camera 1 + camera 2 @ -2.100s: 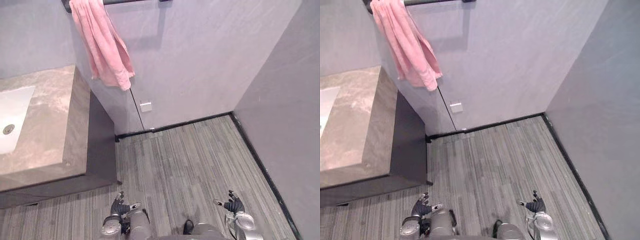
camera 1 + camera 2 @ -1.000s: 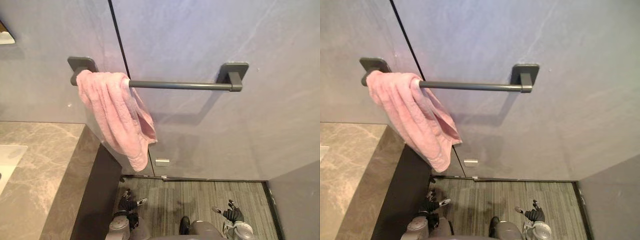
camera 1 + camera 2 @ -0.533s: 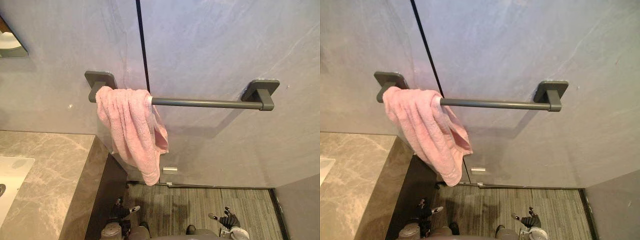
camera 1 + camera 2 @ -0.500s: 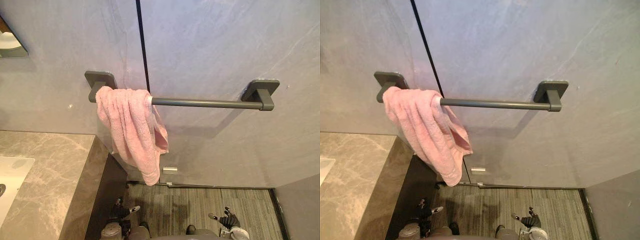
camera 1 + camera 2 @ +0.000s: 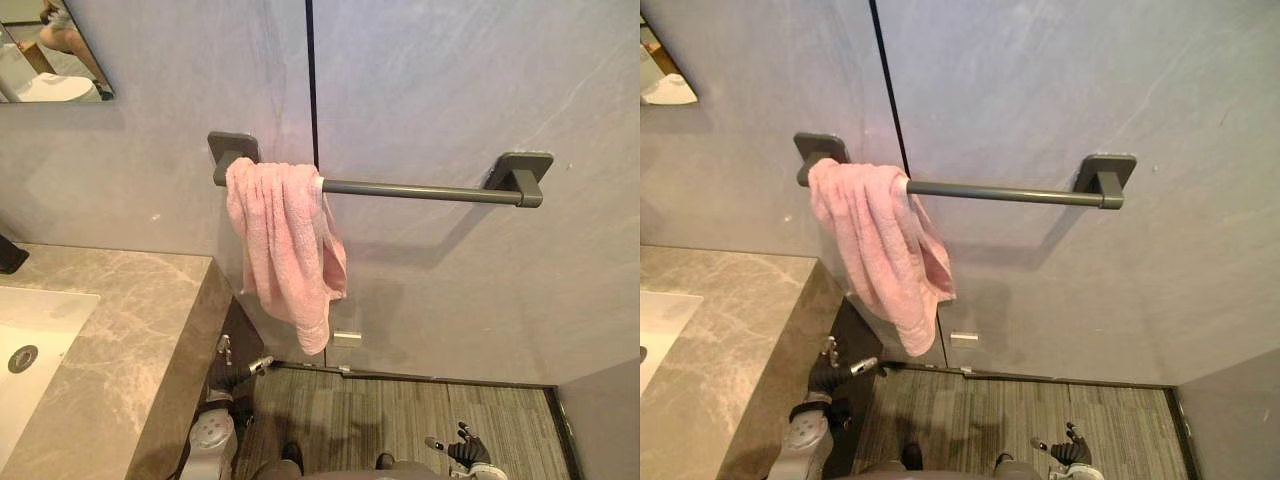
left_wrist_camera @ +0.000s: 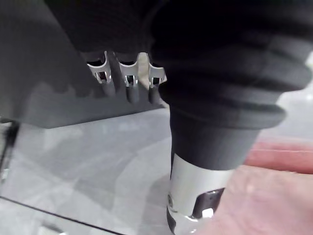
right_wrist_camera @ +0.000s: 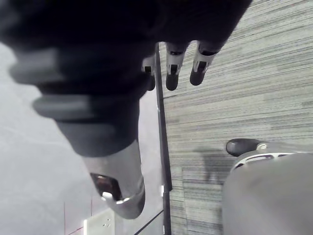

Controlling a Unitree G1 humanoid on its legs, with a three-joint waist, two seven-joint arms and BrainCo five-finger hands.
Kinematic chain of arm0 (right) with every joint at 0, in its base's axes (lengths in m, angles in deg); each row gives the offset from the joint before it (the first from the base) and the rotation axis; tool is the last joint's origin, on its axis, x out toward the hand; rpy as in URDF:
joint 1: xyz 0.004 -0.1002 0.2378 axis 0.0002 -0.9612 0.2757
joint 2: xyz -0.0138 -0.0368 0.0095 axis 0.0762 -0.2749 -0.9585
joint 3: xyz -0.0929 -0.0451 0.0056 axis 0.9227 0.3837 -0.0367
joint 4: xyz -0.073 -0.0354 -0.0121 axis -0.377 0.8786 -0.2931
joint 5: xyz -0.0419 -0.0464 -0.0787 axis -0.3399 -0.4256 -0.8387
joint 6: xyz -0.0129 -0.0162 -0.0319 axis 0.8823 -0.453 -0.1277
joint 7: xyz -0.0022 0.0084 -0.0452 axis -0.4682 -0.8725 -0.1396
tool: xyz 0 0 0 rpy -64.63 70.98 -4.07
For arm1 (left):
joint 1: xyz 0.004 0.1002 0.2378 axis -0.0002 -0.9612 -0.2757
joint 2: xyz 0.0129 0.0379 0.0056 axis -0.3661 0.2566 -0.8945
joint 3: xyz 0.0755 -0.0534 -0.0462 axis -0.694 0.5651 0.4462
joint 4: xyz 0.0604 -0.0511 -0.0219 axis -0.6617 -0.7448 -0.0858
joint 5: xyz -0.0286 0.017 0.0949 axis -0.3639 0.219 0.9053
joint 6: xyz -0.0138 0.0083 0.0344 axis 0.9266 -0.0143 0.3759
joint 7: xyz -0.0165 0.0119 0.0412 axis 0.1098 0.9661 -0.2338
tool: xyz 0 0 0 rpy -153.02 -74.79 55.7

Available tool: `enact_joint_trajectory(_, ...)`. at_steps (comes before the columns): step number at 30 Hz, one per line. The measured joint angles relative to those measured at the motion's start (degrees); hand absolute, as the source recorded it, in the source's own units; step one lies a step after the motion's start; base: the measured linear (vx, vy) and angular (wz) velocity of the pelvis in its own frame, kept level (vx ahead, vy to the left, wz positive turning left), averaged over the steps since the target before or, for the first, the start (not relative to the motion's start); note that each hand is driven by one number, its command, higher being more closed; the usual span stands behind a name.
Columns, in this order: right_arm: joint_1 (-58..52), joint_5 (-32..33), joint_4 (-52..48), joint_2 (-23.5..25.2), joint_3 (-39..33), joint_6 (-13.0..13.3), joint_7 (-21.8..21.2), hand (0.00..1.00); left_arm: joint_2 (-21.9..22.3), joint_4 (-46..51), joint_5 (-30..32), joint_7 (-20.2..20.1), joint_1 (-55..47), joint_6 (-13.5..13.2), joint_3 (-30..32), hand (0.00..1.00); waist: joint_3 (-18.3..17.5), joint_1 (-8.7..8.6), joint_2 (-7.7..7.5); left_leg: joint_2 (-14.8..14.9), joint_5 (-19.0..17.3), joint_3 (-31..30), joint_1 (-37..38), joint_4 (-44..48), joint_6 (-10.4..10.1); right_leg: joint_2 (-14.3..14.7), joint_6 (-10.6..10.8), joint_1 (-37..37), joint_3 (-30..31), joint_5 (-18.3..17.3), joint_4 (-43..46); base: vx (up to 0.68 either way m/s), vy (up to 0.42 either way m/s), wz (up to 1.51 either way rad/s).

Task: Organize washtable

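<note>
Loosely bunched pink towel (image 5: 285,250) hangs on rail (image 5: 420,190).

sink (image 5: 50,320) is chopped off at 8 o'clock, mirror (image 5: 55,60) clipped at 11, and the towel (image 6: 274,191) is just a pink blur in the left wrist view

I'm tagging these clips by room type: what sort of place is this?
Most likely a bathroom: a pink towel hangs at one end of a wall-mounted towel bar, beside a stone washtable with an inset white basin.

Mirror (image 5: 50,55), striped floor (image 5: 410,418), wall plate (image 5: 346,339)
</note>
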Motion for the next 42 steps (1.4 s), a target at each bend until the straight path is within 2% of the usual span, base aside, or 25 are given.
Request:
enact_joint_trajectory(9,1.1,-1.3,0.0,0.0,0.0,0.0,-0.1,0.00,-0.2,10.2,0.3,3.4,0.2,-1.6,0.1,0.00,-1.0,0.01,0.19,-0.2,0.5,-0.8,0.9,-0.9,0.5,0.2,0.3,1.3,-0.2,0.4,-0.4,0.05,-0.005,0.03)
enact_joint_trajectory(15,0.9,-1.3,0.1,0.0,0.4,0.0,-0.2,0.00,-3.1,13.2,0.8,5.1,0.5,-2.6,0.4,0.00,-1.4,-0.04,-0.39,-0.2,0.5,-1.1,1.2,-1.0,0.5,0.2,0.1,1.8,0.0,0.5,-0.9,-0.01,-0.001,0.00)
enact_joint_trajectory(23,0.3,-1.4,0.1,-1.5,1.4,0.0,-1.0,0.00,-4.5,13.2,0.8,5.7,3.0,-2.8,1.3,0.00,-1.4,-0.27,-0.44,-0.2,0.4,-0.6,2.0,-1.2,0.4,0.3,0.1,1.8,0.9,0.5,-1.1,-0.05,-0.004,-0.05)
enact_joint_trajectory(27,0.5,-1.4,0.1,-1.8,1.9,-0.2,-1.1,0.00,-5.3,13.2,0.8,5.6,4.0,-2.8,1.3,0.00,-1.5,-1.52,-0.48,-0.2,0.4,-0.4,1.8,-1.2,0.4,0.3,0.1,1.6,1.2,0.5,-1.4,-0.01,-0.003,-0.02)
enact_joint_trajectory(42,2.1,-1.4,0.1,-1.8,2.2,-0.3,-1.3,0.00,-7.2,11.9,1.3,5.9,7.1,-2.7,0.2,0.00,-1.5,-1.54,-0.47,-0.3,0.4,-0.2,1.0,-1.2,0.4,0.5,0.1,1.7,1.8,2.4,-3.9,-0.01,-0.001,-0.02)
